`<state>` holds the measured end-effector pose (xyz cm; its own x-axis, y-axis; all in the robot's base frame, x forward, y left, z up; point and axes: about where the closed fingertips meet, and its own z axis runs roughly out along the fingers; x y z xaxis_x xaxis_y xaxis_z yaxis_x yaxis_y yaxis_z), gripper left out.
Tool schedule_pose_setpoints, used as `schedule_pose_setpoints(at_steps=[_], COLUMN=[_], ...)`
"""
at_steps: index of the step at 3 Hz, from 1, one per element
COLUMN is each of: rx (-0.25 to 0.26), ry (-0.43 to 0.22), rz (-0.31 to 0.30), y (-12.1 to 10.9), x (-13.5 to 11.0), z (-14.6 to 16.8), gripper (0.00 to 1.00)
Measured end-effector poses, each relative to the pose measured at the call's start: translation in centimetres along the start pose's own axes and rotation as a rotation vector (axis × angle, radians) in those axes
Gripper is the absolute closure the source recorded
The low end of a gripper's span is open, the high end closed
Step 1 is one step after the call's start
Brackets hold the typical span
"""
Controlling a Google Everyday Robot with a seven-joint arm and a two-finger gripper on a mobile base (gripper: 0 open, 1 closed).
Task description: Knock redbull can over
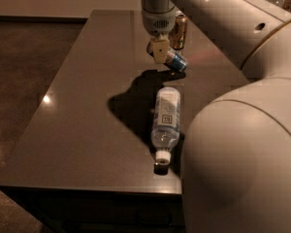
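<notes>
Gripper (160,50) hangs low over the far half of the table (77,130), at the end of the arm (218,13) coming in from 2 o'clock; how wide it stands: cannot tell, the view gives only one pale pad face-on.

Red Bull can (176,61) between the gripper's fingers; strongly tilted, not upright; upper end sticking out past the gripper, lower end pointing to 4 o'clock; blue and silver body visible; contact with the gripper likely but not resolvable; whether the low end rests on the table: cannot tell; dark shadow (136,101) on the tabletop directly under gripper and can, spreading to 7 o'clock.

Gold-brown can (179,31) at 1 o'clock of the gripper, upright, further back on the table; apart from the tilted can.

Clear plastic bottle (166,115) at 6 o'clock of the gripper, lying on its side; white label up; white cap (162,155) pointing to 6 o'clock, near the front edge of the table; contents of the bottle: cannot tell; both cans likewise, tops not readable.

Robot body (242,164) fills the 4 to 5 o'clock corner, just beside the bottle.
</notes>
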<state>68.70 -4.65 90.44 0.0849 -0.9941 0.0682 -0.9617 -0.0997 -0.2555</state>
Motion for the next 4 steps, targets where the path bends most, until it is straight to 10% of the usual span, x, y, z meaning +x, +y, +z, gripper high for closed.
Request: schedule_pose_setpoints(at_steps=[3,4], rx=[-0.055,-0.053], ry=[0.052,0.051], rz=[-0.137,-0.137], y=[3.8,3.8], x=[-2.0,-2.1], z=[2.3,2.3], gripper=[0.0,0.0])
